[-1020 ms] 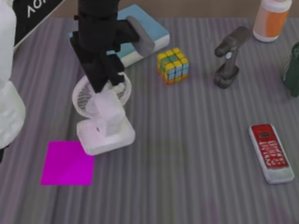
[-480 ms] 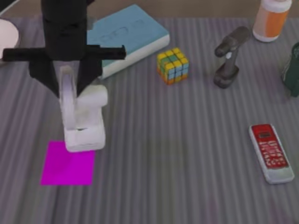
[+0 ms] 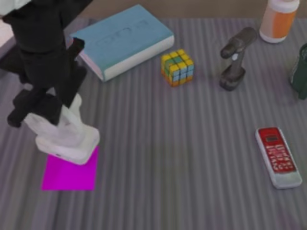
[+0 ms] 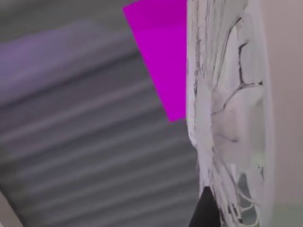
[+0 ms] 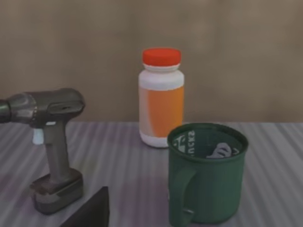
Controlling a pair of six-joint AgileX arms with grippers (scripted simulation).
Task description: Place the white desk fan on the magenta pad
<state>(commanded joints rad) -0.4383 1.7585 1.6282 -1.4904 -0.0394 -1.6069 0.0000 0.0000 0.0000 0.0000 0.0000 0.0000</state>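
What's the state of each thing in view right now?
white desk fan: held by the left gripper, tilted, base over the magenta pad's edge.
magenta pad: flat, partly covered.
blue book: lying flat.
drill: upright on its base.
green mug: upright.
orange bottle: upright, capped.
red phone: lying face up.

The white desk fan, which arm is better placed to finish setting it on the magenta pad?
Left. The left gripper holds the white desk fan over the magenta pad's far edge. The right arm is off by the green mug.
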